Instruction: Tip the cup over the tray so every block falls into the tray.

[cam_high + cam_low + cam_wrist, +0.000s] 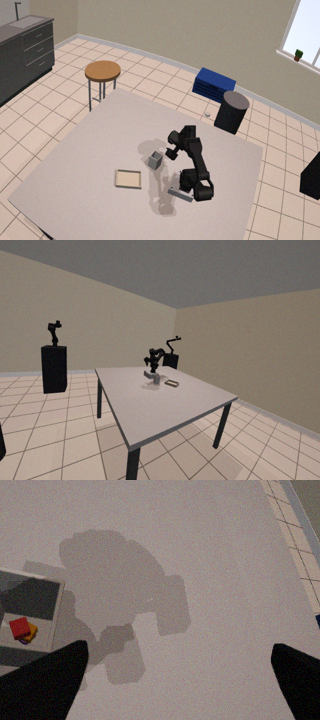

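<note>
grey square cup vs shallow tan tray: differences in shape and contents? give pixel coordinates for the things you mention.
The grey square cup (154, 163) (156, 380) (57, 607) is tall and narrow; the shallow tan tray (128, 187) (171, 385) is low and wide. The cup holds small blocks, a red one (20, 628) on top; the tray holds none. Both are open-topped and stand upright on the table.

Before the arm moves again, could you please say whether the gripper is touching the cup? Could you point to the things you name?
Apart: the top view shows tabletop between the gripper (171, 146) and the cup (155, 160).
</note>
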Controlling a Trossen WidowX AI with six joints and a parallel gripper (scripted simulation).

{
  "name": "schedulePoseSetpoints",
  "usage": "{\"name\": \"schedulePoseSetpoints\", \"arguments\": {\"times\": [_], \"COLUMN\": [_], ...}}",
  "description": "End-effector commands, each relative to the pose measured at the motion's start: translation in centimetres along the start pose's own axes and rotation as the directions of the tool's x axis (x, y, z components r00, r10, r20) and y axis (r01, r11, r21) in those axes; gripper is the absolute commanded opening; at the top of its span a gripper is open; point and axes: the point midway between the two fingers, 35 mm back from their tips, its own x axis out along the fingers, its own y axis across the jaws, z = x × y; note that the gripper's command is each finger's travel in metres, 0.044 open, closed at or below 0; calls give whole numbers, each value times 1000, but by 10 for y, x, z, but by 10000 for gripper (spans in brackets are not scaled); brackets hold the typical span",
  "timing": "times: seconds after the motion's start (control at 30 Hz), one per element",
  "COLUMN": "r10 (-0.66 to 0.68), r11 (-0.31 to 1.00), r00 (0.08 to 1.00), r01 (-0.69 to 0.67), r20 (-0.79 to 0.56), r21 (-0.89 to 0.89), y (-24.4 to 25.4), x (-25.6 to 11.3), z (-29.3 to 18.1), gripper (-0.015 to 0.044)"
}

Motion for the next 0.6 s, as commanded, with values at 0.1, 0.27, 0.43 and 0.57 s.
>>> {"name": "schedulePoseSetpoints", "arguments": {"times": [0.1,0.27,0.43,0.57], "r10": [260,284,284,284], "r11": [904,884,884,884], "r00": [946,935,935,935], "r01": [-309,-340,-340,-340], "r20": [193,211,211,211], "r21": [296,320,320,320], "y": [66,72,72,78], "x": [-14,-16,-16,-6], "z": [13,14,13,5], "gripper": [440,440,440,440]}}
